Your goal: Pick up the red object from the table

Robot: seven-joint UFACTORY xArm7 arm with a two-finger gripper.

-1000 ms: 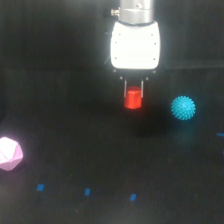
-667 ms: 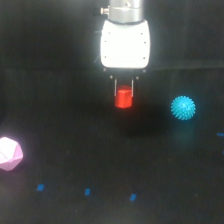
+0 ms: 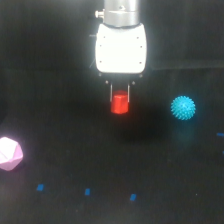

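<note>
My gripper (image 3: pixel 120 98) is clamped on the red object (image 3: pixel 120 104), one thin finger down each side — pinched across its curved sides so it hangs straight. It looks clear of the table (image 3: pixel 65 150), a soft shadow below it — lifted, I judge. I point straight down, white body above. Teal ball (image 3: pixel 183 107) and pink polyhedron (image 3: pixel 10 153) sit well apart.

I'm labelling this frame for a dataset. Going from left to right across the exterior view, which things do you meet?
Pink polyhedron → red object held in the pincer → teal spiky ball, all over the black table.
</note>
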